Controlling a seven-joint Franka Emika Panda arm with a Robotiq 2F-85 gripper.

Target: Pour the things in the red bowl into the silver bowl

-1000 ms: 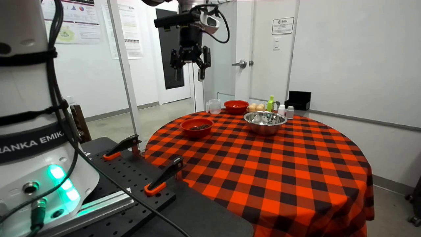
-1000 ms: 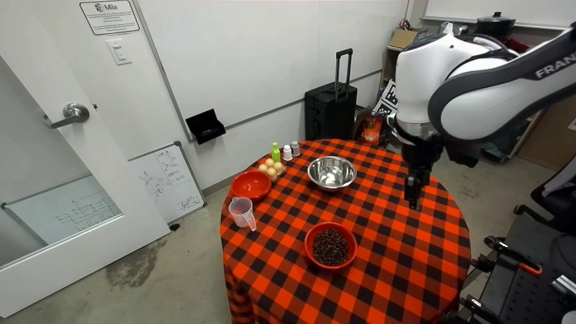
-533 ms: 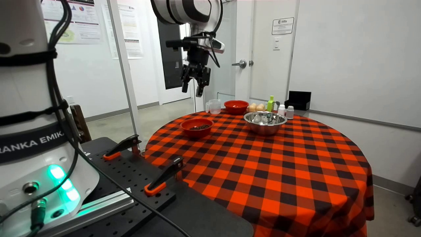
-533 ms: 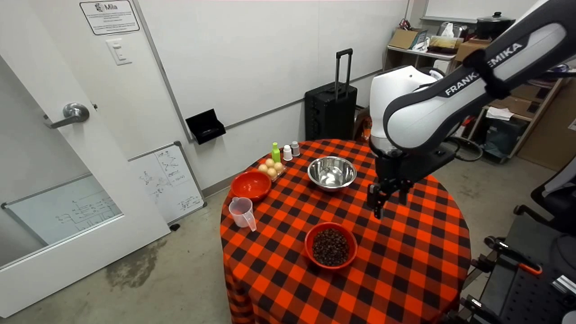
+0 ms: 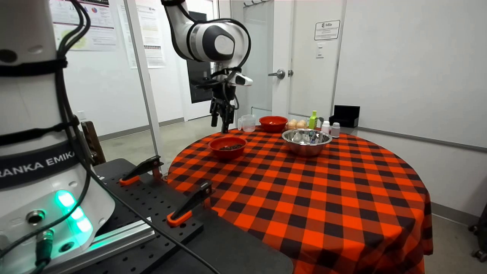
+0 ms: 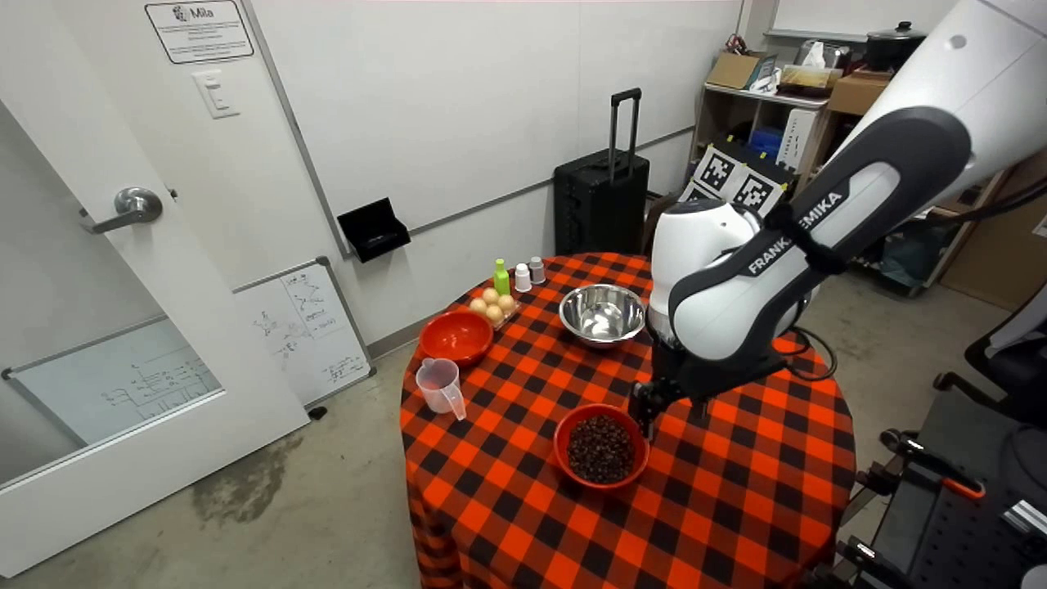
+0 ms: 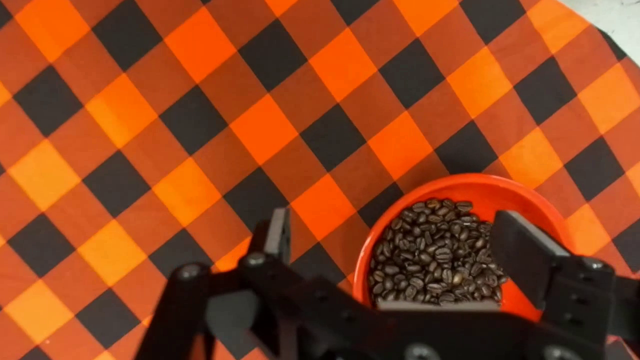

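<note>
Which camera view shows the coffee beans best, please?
The wrist view: single beans stand out there, though the hand hides part of their red bowl. Both exterior views show them smaller: in an exterior view the beans form a dark patch; in an exterior view the beans make only a thin strip.

Panda arm (image 6: 867,196): rounded white housings (image 6: 710,323) with dark grey trim (image 6: 934,137); "FRANKA EMIKA" lettering (image 6: 769,256), partly covered by a black strap (image 6: 803,237). Base column (image 5: 26,99): white, dark lettered band (image 5: 38,167), black cables (image 5: 61,95) secured by two cable straps (image 5: 30,69), green-lit indicators (image 5: 77,213), round connector socket (image 5: 35,217). Robotiq gripper (image 7: 390,214): black jointed linkages (image 7: 312,296), silver screw heads (image 7: 256,258), flat grey finger pads (image 7: 276,233).
</note>
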